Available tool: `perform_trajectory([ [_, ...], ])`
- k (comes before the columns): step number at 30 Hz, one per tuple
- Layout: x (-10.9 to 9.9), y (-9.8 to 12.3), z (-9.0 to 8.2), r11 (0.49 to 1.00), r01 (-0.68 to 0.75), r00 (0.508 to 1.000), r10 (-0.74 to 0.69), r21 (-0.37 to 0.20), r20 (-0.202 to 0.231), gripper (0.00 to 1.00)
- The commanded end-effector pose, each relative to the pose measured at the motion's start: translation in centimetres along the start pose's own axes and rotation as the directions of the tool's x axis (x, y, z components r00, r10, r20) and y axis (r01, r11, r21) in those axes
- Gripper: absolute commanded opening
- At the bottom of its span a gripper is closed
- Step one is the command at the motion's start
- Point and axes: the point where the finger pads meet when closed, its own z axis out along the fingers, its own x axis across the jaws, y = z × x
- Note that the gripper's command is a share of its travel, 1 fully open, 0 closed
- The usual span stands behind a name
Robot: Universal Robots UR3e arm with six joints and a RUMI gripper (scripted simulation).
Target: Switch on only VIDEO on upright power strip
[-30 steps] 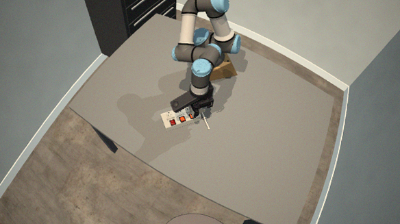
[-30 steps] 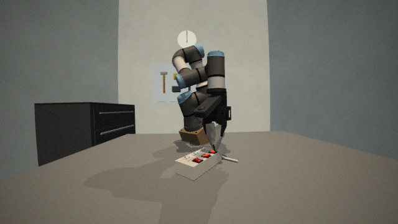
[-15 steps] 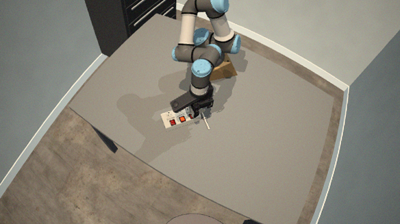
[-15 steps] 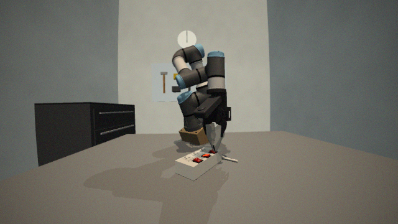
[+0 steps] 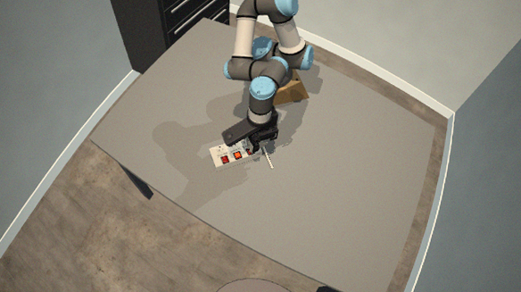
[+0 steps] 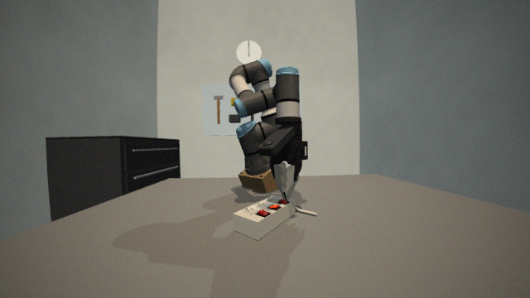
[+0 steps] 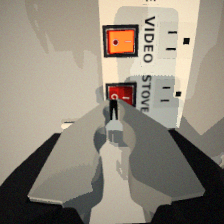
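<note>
Power strip [image 5: 234, 155] lies flat on the table [image 5: 353, 178], face up, switches showing, roughly mid-table and just out from the arm's wooden base block [image 5: 295, 94]. In the top view its long axis runs about 8 o'clock to 2 o'clock. A short white cable stub [image 5: 269, 159] sticks out at the strip's 3 o'clock end, also resting on the table.

Claw [image 7: 114, 116] is pressed together with nothing between the fingers. It points straight down, and its narrow dark tip is on the STOVE switch [image 7: 121, 93]. Whether the tip actually touches the rocker or sits a hair above it, cannot tell. In the exterior view the claw [image 6: 285, 194] comes down on the far end of the strip [image 6: 263, 215], the end nearest the arm.

Wrist view: VIDEO switch [image 7: 120, 41] sits at 12 o'clock from the tip and glows bright orange. STOVE rocker reads darker red and is partly covered by the tip. Each label has its socket slots printed to the 3 o'clock side.

Top view shows three red/orange rockers in a row on the strip. The one nearest the claw is mostly hidden under the claw body [image 5: 261, 137]. The third switch's label is not legible in any view.

Black drawer cabinet [image 5: 169, 12] stands off the table's far corner, at about 11 o'clock from the strip.
</note>
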Motion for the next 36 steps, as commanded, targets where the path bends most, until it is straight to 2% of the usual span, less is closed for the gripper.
perform_trajectory([
  [1, 0.0, -0.1, -0.8, 1.0, 0.0, 1.0, 0.0, 0.001, 0.002, 0.0],
  [8, 0.0, -0.1, -2.8, 1.0, 0.0, 1.0, 0.0, 0.001, 0.002, 0.0],
  [14, 0.0, -0.1, -3.5, 1.0, 0.0, 1.0, 0.0, 0.001, 0.002, 0.0],
  [35, 0.0, -0.1, -3.6, 1.0, 0.0, 1.0, 0.0, 0.001, 0.002, 0.0],
  [36, 0.0, -0.1, -3.6, 1.0, 0.0, 1.0, 0.0, 0.001, 0.002, 1.0],
])
